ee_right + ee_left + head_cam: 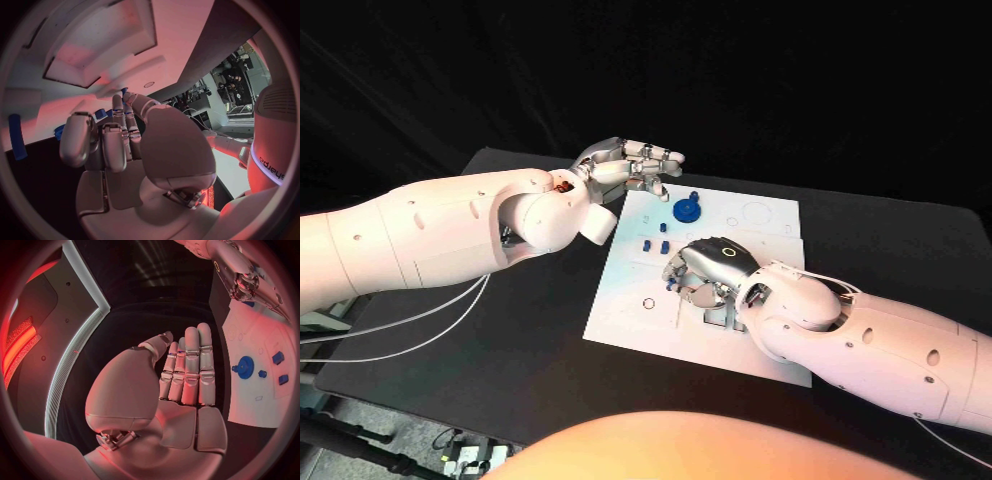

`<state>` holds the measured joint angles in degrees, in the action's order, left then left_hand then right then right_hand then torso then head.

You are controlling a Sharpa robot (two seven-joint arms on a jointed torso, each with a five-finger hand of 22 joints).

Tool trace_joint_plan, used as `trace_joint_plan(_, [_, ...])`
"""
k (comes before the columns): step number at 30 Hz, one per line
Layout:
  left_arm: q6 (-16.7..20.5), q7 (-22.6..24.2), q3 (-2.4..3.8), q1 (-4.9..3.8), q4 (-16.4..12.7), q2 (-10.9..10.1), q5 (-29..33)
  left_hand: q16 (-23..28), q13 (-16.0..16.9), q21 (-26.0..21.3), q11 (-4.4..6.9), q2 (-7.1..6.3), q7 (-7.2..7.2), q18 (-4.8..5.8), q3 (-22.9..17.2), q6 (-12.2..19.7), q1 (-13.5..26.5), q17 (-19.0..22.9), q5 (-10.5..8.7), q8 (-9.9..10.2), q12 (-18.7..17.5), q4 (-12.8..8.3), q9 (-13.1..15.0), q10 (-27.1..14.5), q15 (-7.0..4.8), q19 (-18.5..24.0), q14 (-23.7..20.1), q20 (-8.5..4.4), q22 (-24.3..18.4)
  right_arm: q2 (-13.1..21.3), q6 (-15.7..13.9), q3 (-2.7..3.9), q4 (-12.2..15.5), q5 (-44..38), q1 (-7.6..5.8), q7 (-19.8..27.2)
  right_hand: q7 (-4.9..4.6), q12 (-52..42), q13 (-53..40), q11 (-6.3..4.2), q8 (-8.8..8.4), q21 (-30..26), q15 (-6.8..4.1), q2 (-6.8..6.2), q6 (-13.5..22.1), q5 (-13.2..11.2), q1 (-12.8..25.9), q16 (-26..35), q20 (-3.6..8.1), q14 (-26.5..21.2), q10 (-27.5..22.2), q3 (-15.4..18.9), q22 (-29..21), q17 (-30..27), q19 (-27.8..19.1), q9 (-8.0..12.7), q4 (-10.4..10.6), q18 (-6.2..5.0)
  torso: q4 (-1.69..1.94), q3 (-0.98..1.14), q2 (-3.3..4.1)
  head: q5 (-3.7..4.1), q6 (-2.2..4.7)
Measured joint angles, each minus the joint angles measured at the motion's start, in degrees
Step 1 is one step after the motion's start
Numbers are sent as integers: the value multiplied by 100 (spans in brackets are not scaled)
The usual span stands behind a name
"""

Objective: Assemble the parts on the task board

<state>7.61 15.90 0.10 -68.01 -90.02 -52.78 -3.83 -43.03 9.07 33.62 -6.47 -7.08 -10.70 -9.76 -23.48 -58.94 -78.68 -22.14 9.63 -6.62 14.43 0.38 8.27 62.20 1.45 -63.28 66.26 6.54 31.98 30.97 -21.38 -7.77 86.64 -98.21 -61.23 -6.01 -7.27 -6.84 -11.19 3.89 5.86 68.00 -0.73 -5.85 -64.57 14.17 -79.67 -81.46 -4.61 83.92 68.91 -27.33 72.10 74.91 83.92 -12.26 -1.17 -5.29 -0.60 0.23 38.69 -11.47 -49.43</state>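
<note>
The white task board (750, 240) lies in the middle of the black table. A round blue part with a knob (688, 210) sits near its far edge, and the left wrist view shows it too (245, 367). Several small blue parts (658, 243) lie in a triangle just nearer. My left hand (629, 165) hovers by the board's far left corner, its fingers (190, 365) straight and holding nothing. My right hand (708, 270) hovers above the board's middle with its fingers (106, 140) curled. A bit of blue (124, 91) shows at the fingertips, and whether it is pinched is unclear.
Printed outlines (759, 214) mark the board's far right part. The black table (531, 330) runs bare to the left of the board. White cables (401, 325) trail under my left arm. A blue strip (17, 136) shows beside the right hand.
</note>
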Motion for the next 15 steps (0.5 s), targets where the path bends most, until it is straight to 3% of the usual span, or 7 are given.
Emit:
trace_joint_plan(10, [-3,-7,0,0,0,0,0,0,0,0,0,0,0,1,0,0,0,0,0,0,0,0,0,0,0,0,0,0,0,-15,41,-2,1,-8,-4,-19,2,30,0,2,-12,-7,0,-15,1,0,17,0,0,0,0,10,-3,0,0,-1,-10,0,-1,0,-1,-5,-8])
trace_joint_plan(15, [-4,-12,0,-1,0,-1,-1,0,1,0,0,0,0,0,0,0,0,0,0,0,0,0,0,0,0,0,0,0,1,-15,47,-7,2,-17,-4,-41,-79,186,43,51,-90,-146,0,-75,144,-27,153,22,0,0,-204,15,-84,0,0,23,-18,0,-2,2,0,-5,-3])
